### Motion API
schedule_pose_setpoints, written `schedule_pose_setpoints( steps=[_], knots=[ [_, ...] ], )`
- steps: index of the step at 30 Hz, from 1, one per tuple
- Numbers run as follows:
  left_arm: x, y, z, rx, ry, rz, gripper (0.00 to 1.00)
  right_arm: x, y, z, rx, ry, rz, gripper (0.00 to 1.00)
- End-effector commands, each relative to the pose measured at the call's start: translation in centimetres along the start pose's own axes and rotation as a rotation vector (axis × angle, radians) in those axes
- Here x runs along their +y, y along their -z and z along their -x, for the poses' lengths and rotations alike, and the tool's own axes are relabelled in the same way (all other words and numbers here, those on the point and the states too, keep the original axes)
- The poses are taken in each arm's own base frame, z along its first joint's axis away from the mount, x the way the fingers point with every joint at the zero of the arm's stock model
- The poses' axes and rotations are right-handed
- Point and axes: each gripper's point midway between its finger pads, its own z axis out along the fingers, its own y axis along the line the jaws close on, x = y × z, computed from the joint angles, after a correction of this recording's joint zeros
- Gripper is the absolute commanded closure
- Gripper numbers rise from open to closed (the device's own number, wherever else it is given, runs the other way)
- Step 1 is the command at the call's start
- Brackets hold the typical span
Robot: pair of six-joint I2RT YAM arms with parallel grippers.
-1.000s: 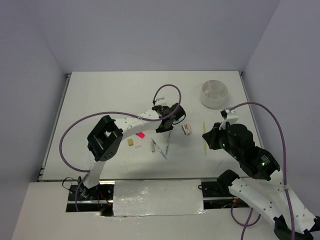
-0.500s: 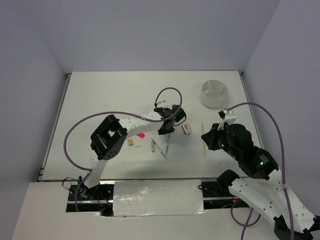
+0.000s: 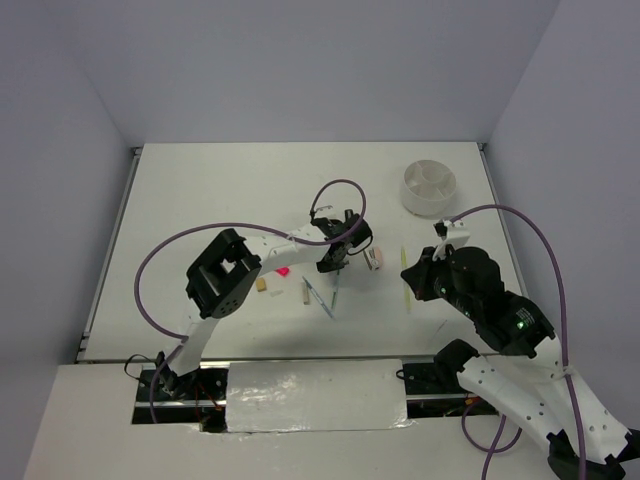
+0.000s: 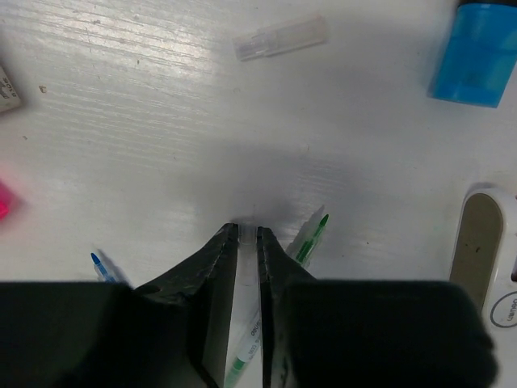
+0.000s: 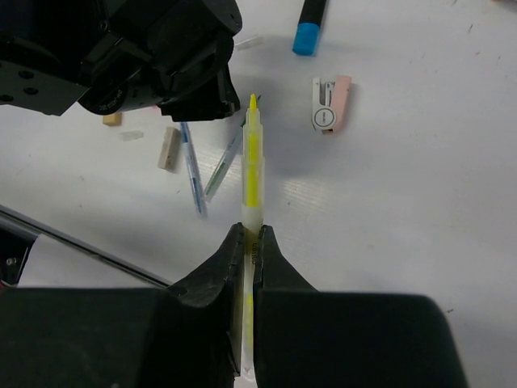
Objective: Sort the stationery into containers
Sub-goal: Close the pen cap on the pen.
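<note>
My left gripper [image 4: 248,233] [image 3: 337,264] is down at the table with its jaws a narrow gap apart. A thin green pen [image 4: 311,238] [image 3: 335,287] lies slantwise under it and shows through the gap. My right gripper [image 5: 250,230] [image 3: 409,273] is shut on the thin yellow stick [image 5: 253,153] [image 3: 405,290], which points away from it. A blue pen [image 5: 192,174] [image 3: 320,300] lies beside the green one. The blue-and-black highlighter [image 5: 309,28] [image 4: 477,52] is just past the left gripper. The white divided bowl [image 3: 429,188] stands at the back right.
A pink-and-white eraser-like item [image 3: 374,259] [image 5: 329,105] lies between the two grippers. A pink highlighter [image 3: 283,270], a tan eraser [image 3: 261,284] and a pale eraser [image 3: 306,291] lie to the left. A clear cap [image 4: 279,39] lies ahead of the left gripper.
The left gripper has shifted slightly right and lowered over the green pen, its jaws narrowing. The right gripper has edged left with the yellow stick.
</note>
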Motion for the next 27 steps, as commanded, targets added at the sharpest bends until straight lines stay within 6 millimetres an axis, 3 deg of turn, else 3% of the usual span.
schedule_pose_setpoints(
  steps=[1,3,5,8,12,13,15,16,18,19,21,22,24,25,26,27],
  knots=[
    [0.8,-1.0,-1.4,0.024,-0.022,0.035,0.74,0.6,-0.2,0.9,-0.030,0.017,0.026,1.00],
    [1.0,-1.0,-1.6,0.025,-0.022,0.034,0.76,0.6,-0.2,1.0,-0.031,0.017,0.024,1.00],
    [1.3,-0.9,-1.5,0.021,-0.025,0.036,0.90,0.6,-0.3,1.0,-0.030,0.016,0.026,1.00],
    [1.5,-0.6,-1.4,0.016,-0.024,0.033,0.99,1.0,-0.4,1.0,-0.024,0.016,0.040,1.00],
    [0.9,1.6,0.6,-0.034,-0.015,-0.033,1.00,1.1,-0.8,0.9,-0.021,0.012,0.047,1.00],
    [0.0,2.6,1.6,-0.064,0.005,-0.085,1.00,1.1,-0.8,0.9,-0.023,0.008,0.043,1.00],
    [-0.5,6.2,4.1,-0.133,0.023,-0.190,1.00,1.4,-0.9,1.1,-0.028,0.006,0.058,1.00],
    [-1.3,9.2,6.1,-0.196,0.040,-0.295,1.00,1.5,-0.7,1.3,-0.038,-0.002,0.066,1.00],
    [-1.6,12.4,7.9,-0.257,0.073,-0.389,1.00,2.2,-0.5,1.9,-0.061,-0.011,0.100,1.00],
    [-1.8,15.5,9.6,-0.321,0.090,-0.490,1.00,2.5,-0.4,2.0,-0.069,-0.024,0.115,1.00],
    [-1.2,18.4,10.8,-0.373,0.117,-0.575,1.00,3.7,-0.3,2.3,-0.087,-0.035,0.182,1.00],
    [0.1,20.3,11.1,-0.408,0.126,-0.626,1.00,4.1,-0.5,1.8,-0.075,-0.049,0.207,1.00],
    [0.8,23.3,12.4,-0.475,0.185,-0.730,1.00,5.3,-0.7,1.7,-0.073,-0.058,0.275,1.00],
    [2.4,24.6,12.1,-0.499,0.202,-0.776,1.00,5.6,-1.2,1.1,-0.052,-0.077,0.289,1.00],
    [2.4,26.8,13.1,-0.549,0.249,-0.871,1.00,6.1,-1.3,1.1,-0.055,-0.085,0.313,1.00],
    [3.0,27.9,13.2,-0.574,0.266,-0.922,1.00,7.6,-1.2,1.6,-0.070,-0.099,0.388,1.00]
  ],
)
